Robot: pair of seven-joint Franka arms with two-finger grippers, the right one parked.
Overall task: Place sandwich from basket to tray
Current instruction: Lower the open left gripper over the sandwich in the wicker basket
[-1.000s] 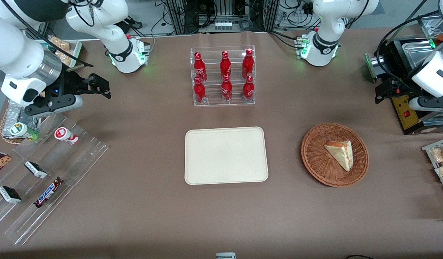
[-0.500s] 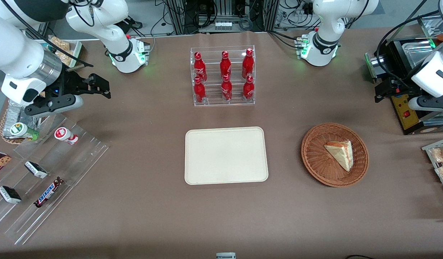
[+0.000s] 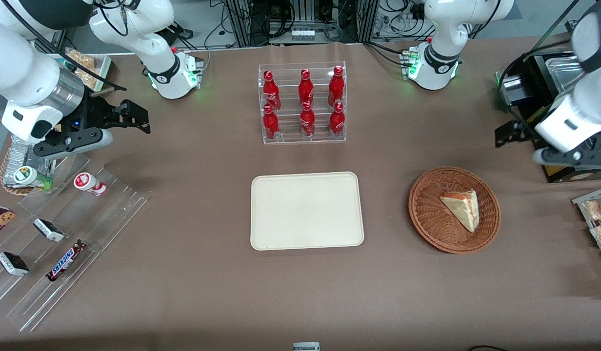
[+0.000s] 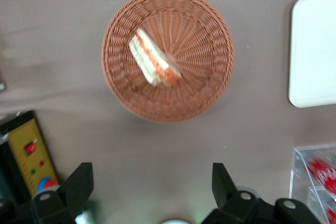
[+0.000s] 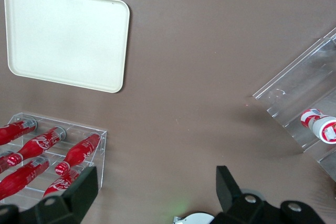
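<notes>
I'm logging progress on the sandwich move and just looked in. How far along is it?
Nothing is done yet: the sandwich lies in the basket, and the tray has nothing on it. In hand: the gripper hangs open and empty above the table beside the basket, farther from the front camera than it. Left: descend, grasp the sandwich, carry it to the tray, release.

This is a robotics lab dressed up as a small snack shop. White robot arms [image 3: 442, 39] are bolted to a brown-covered counter [image 3: 208, 292], with cable bundles and aluminium framing [image 3: 300, 19] along its edge farthest from the front camera. The goods are laid out like shop stock: red cola bottles [image 3: 303, 105] in a clear acrylic rack, chocolate bars [image 3: 64, 263] on clear stepped shelves, bagged baked goods [image 3: 598, 214].
</notes>
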